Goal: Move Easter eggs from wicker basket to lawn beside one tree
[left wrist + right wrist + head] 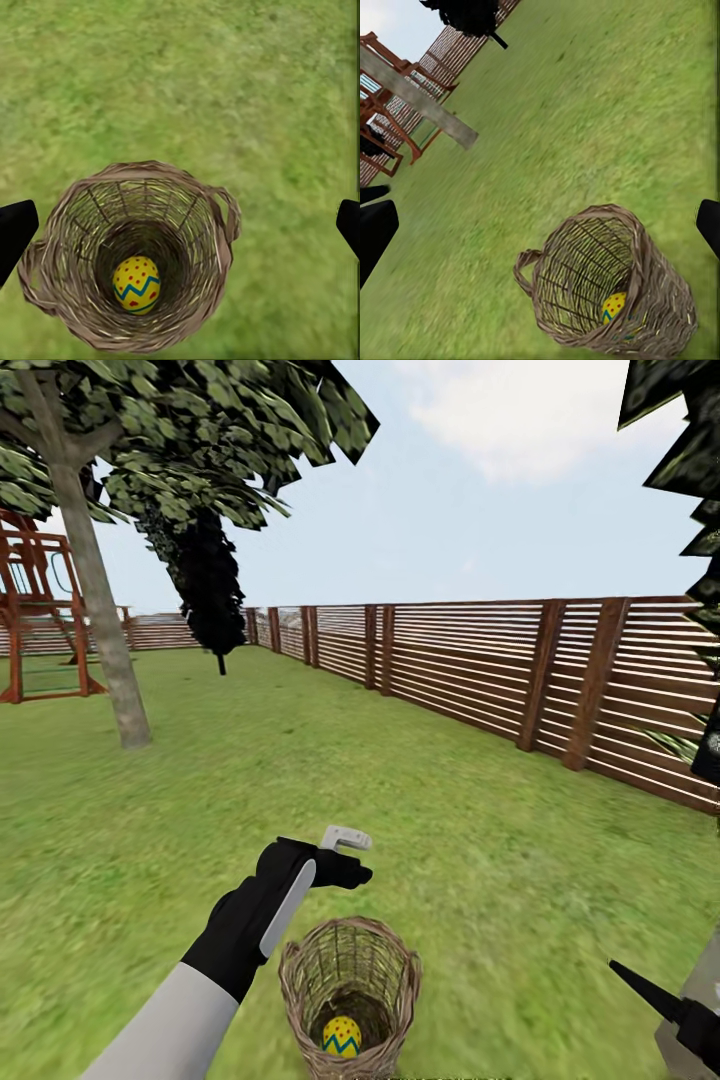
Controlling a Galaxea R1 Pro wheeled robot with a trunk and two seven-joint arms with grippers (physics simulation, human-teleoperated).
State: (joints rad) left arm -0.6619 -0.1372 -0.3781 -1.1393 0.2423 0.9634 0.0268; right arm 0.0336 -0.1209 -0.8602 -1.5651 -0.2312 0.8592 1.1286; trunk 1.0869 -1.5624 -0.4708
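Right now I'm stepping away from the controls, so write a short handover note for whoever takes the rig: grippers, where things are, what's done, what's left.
Left gripper: open, empty, hovering over the wicker basket.
Right gripper: low at the robot's right, away from the basket; the wrist view shows its fingers spread, holding nothing.
Basket: upright on the lawn in front of the robot. One Easter egg lies at its bottom; no others are visible in the basket or on the grass.
Nearest pale-trunk tree: ahead to the left.
Left: lift this egg out, carry it to the tree, confirm all three eggs lie beside it.
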